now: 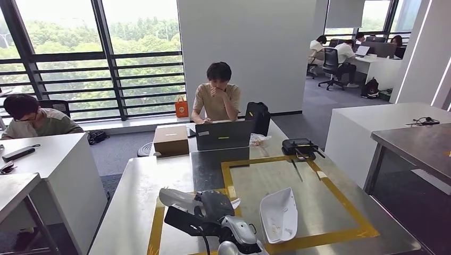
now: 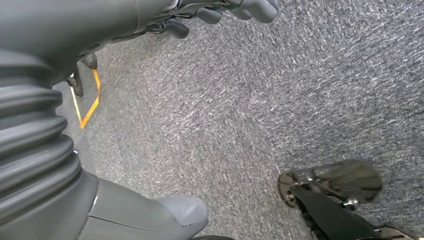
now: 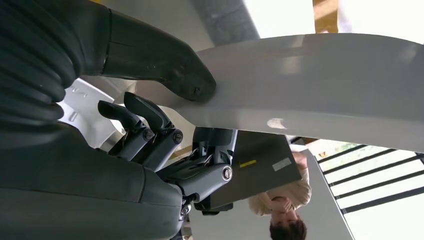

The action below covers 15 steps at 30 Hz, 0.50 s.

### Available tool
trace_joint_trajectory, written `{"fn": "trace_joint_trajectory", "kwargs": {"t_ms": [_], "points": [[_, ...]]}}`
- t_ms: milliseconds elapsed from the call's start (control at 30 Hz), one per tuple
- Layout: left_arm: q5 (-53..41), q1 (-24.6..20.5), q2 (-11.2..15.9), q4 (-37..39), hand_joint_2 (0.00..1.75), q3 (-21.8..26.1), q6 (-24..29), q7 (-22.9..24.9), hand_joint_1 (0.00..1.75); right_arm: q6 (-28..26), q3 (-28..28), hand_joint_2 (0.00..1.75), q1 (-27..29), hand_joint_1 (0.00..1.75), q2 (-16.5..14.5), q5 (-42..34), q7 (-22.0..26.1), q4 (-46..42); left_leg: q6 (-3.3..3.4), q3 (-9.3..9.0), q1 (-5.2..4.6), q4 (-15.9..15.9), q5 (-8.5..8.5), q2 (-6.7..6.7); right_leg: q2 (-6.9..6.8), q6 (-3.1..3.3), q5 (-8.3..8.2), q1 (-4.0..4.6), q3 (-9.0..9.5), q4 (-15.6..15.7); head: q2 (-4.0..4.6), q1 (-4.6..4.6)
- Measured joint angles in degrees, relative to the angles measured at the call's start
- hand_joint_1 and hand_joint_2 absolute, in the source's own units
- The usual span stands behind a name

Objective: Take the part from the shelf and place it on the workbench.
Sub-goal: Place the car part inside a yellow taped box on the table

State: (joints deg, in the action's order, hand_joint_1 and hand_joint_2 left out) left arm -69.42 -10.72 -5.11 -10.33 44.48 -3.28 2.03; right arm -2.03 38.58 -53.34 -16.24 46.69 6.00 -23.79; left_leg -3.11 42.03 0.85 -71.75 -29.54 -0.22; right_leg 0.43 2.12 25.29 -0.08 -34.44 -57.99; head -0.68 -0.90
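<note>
Head view: the right robot hand (image 1: 205, 210) is reaching over the near edge of the metal surface (image 1: 133, 196), and it is gripping one end of a white curved part (image 1: 178, 198) that is sticking out to the left of the hand, above the yellow tape outline (image 1: 340, 199) marked on the surface. A second white part (image 1: 280, 215) is lying hollow side up inside that outline, just to the right of the hand and apart from it. Beyond the hand, at the far end of the surface, a closed cardboard box (image 1: 171, 139), an open grey laptop (image 1: 223, 135) and a black case (image 1: 299, 146) are standing, and a person (image 1: 217, 95) is sitting behind the laptop. Right wrist view: the thick thumb (image 3: 165, 70) of the right robot hand (image 3: 150, 125) is pressing on one face of the white part (image 3: 320, 85), while the darker fingers (image 3: 145, 125) are curling against the opposite face, so the part is being pinched between them. Left wrist view: the left robot hand (image 2: 215, 12) is hanging over grey carpet (image 2: 260, 100), its fingers (image 2: 250, 7) are lying close together and slightly bent, and it is holding nothing; whether it is released or clenched cannot be told.
</note>
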Motion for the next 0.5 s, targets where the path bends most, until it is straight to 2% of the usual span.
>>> {"fn": "trace_joint_trajectory", "kwargs": {"t_ms": [33, 67, 100, 133, 233, 300, 333, 400, 433, 467, 500], "points": [[0.0, 0.0, 0.0, 0.0, 1.75, 0.0, 0.0, 0.0, 0.0, 0.0, 0.0, 1.75, 0.0, 1.75, -0.2, 0.1, 0.0, 0.1, 0.05, -1.57, 0.04, 3.7, 2.3, 0.02, 0.04, -0.19, 0.27, -0.05, 0.17, -0.2, 0.0, 0.01], [0.0, -0.1, 0.1, 0.0, 1.75, 0.0, 0.0, 0.0, 0.0, 0.0, 0.0, 1.75, 0.0, 1.75, -0.3, 0.1, 0.0, 0.1, 0.15, -3.42, 0.03, 7.5, 3.92, 0.02, 0.08, -0.46, 0.59, 0.03, 0.26, -0.4, 0.0, -0.01], [0.0, -0.2, 0.1, 0.0, 1.75, 0.0, 0.0, 0.0, 0.0, 0.1, 0.0, 1.75, 0.0, 1.75, -0.5, 0.2, 0.1, 0.2, 0.45, -4.88, -0.01, 10.5, 4.87, -0.01, 0.13, -0.75, 0.88, 0.12, 0.25, -0.6, 0.0, -0.01], [0.0, -0.3, 0.1, 0.0, 1.75, 0.0, 0.0, 0.0, 0.0, 0.2, 0.0, 1.75, -0.1, 1.75, -0.6, 0.2, 0.1, 0.2, 0.81, -5.74, -0.06, 12.2, 5.11, -0.04, 0.15, -1.03, 1.09, 0.24, 0.21, -0.8, 0.0, -0.01], [0.0, -0.3, 0.1, 0.1, 1.75, 0.0, -0.1, 0.0, 0.0, 0.6, 0.0, 1.75, -0.1, 1.75, -0.9, 0.3, 0.0, 0.4, 2.11, -6.04, -0.09, 12.7, 4.67, -0.11, 0.16, -1.85, 1.41, 0.32, 0.12, -0.9, 0.0, 0.03], [0.0, -0.4, 0.1, 0.1, 1.75, 0.0, -0.1, 0.0, 0.0, 0.7, 0.0, 1.75, -0.2, 1.75, -0.9, 0.3, 0.0, 0.5, 2.91, -6.32, 0.06, 12.9, 4.57, -0.06, 0.05, -2.53, 2.75, 0.23, -0.87, -3.2, 0.0, 0.05], [0.0, -0.4, 0.1, 0.1, 1.75, 0.0, -0.1, 0.0, 0.0, 0.7, 0.0, 1.75, -0.2, 1.75, -1.0, 0.3, 0.0, 0.5, 3.22, -6.45, 0.11, 13.0, 4.47, -0.01, -0.01, -2.81, 4.12, 0.12, -2.33, -6.1, 0.0, 0.05], [0.0, -0.4, 0.2, 0.1, 1.75, 0.0, -0.1, 0.0, 0.0, 0.7, 0.0, 1.75, -0.1, 1.75, -0.9, 0.3, -0.1, 0.7, 3.59, -6.57, 0.09, 12.9, 4.22, 0.03, -0.06, -3.13, 7.08, 0.02, -6.55, -13.9, 0.0, 0.07], [0.0, -0.3, 0.2, 0.1, 1.75, 0.0, -0.1, 0.0, 0.0, 0.7, 0.0, 1.75, 0.1, 1.75, -0.9, 0.3, -0.1, 0.8, 3.66, -6.63, 0.08, 12.9, 4.12, 0.03, -0.06, -3.17, 7.65, -0.01, -8.31, -16.7, 0.0, 0.07], [0.0, -0.3, 0.2, 0.1, 1.75, 0.0, -0.1, 0.0, 0.0, 0.7, 0.0, 1.75, 0.2, 1.75, -0.9, 0.3, -0.1, 0.9, 3.66, -6.72, 0.07, 12.8, 4.01, 0.0, -0.07, -3.13, 7.12, -0.01, -9.14, -17.5, 0.0, 0.08], [0.0, -0.3, 0.2, 0.1, 1.75, 0.0, -0.1, -0.1, 0.0, 0.7, 0.0, 1.75, 0.3, 1.75, -0.9, 0.3, -0.1, 1.0, 3.6, -6.87, 0.07, 12.8, 3.88, -0.04, -0.07, -2.97, 5.49, 0.01, -8.72, -15.8, 0.0, 0.08]]}}
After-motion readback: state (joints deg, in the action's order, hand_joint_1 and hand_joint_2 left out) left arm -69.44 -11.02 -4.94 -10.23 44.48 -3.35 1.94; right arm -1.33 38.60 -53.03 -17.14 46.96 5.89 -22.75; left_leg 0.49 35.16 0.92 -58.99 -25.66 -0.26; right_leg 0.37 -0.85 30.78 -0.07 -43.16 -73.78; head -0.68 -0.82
